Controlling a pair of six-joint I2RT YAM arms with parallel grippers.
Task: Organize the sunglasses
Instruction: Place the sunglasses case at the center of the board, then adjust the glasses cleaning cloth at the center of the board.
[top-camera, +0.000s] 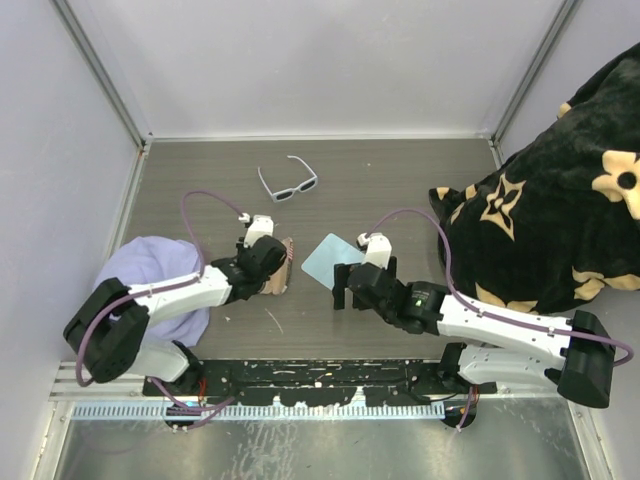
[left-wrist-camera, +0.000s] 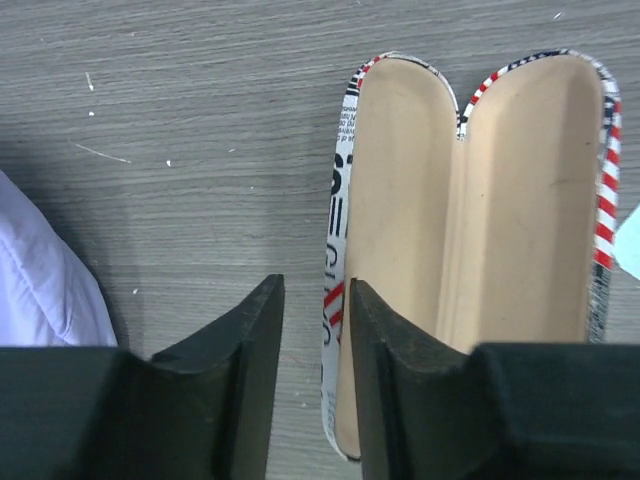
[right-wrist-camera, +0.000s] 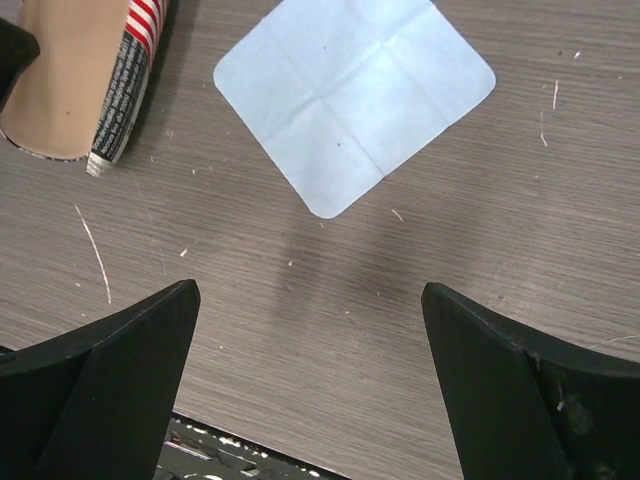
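The sunglasses (top-camera: 288, 183), with a white frame and dark lenses, lie unfolded on the table at the back centre, apart from both grippers. The flag-patterned case (top-camera: 284, 265) lies open with its beige lining up; it also shows in the left wrist view (left-wrist-camera: 400, 200) and the right wrist view (right-wrist-camera: 70, 90). My left gripper (top-camera: 272, 268) (left-wrist-camera: 317, 290) has its jaws nearly together with the case's left wall between them, one finger inside. My right gripper (top-camera: 355, 290) (right-wrist-camera: 310, 300) is wide open and empty, raised over bare table just in front of the light blue cloth (top-camera: 330, 260) (right-wrist-camera: 355, 100).
A lavender bundle (top-camera: 150, 275) (left-wrist-camera: 40, 280) lies at the left, under the left arm. A black blanket with tan flowers (top-camera: 560, 220) fills the right side. Grey walls enclose the table. The black base rail (top-camera: 320, 375) (right-wrist-camera: 230, 455) runs along the front edge.
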